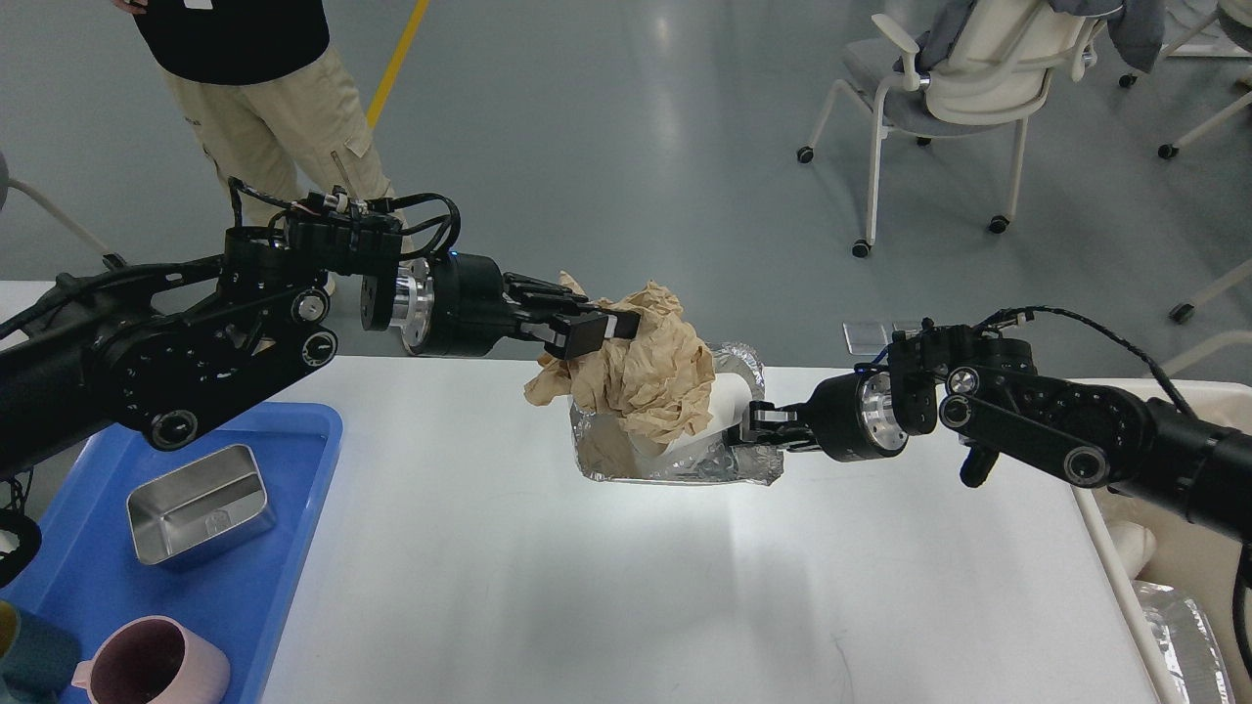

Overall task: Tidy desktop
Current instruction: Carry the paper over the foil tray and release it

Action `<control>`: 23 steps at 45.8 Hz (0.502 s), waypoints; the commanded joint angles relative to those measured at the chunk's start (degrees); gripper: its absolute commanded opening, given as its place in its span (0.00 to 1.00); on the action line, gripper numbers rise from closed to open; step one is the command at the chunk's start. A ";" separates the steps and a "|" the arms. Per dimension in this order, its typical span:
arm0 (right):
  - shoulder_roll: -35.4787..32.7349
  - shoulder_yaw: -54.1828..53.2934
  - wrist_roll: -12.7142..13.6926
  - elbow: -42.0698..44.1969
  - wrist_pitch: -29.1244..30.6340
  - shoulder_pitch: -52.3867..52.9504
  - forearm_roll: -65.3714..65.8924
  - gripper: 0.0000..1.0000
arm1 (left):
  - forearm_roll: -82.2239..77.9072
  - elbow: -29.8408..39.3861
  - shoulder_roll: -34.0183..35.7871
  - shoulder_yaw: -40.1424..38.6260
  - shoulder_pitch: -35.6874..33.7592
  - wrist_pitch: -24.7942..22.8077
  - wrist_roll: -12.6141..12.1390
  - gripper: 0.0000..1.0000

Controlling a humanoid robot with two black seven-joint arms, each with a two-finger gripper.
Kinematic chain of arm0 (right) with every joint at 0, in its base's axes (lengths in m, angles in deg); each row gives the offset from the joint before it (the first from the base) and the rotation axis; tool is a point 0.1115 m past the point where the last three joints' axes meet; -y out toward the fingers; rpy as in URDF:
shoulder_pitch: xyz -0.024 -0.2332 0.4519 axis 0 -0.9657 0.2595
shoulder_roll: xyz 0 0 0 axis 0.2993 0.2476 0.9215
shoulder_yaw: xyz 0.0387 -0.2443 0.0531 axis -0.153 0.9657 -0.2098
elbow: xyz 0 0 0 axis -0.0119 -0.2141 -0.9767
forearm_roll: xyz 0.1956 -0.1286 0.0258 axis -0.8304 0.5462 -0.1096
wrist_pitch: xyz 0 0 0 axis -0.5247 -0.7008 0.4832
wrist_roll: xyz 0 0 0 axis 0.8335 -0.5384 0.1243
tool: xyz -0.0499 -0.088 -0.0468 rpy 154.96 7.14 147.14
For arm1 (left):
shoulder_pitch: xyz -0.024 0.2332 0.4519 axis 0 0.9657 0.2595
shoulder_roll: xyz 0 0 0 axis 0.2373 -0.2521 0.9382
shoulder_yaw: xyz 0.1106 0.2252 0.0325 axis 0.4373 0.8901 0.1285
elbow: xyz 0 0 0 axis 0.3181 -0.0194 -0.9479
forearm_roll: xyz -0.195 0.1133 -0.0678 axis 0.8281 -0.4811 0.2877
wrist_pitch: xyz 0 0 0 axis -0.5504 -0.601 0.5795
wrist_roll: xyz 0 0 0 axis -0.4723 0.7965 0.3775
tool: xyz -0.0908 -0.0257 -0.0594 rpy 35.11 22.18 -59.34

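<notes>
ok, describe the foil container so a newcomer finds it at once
Start at the white desktop and look to the middle of its far edge, between the two black arms. There sits a crinkled silver foil container, the right gripper at its right side. It alone holds crumpled brown paper, pinched by the left gripper; the smooth steel box lies in the blue tray.

The pink cup at seven o'clock is cut off by the bottom edge; crumpled paper partly hides the foil tray's contents.
</notes>
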 commanded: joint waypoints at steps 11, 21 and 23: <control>-0.01 -0.25 0.03 0.01 0.00 0.02 0.00 0.00 | 1.00 -0.54 -0.27 -0.35 0.01 0.26 0.02 0.88; -0.01 -0.07 0.03 0.01 -0.09 -0.15 0.00 0.00 | 3.72 -0.54 -0.19 -1.76 0.53 0.79 -0.06 0.91; -0.01 -0.07 0.03 0.01 -0.09 -0.15 0.00 0.00 | 5.12 -0.54 0.17 -1.76 0.97 0.79 -0.24 0.92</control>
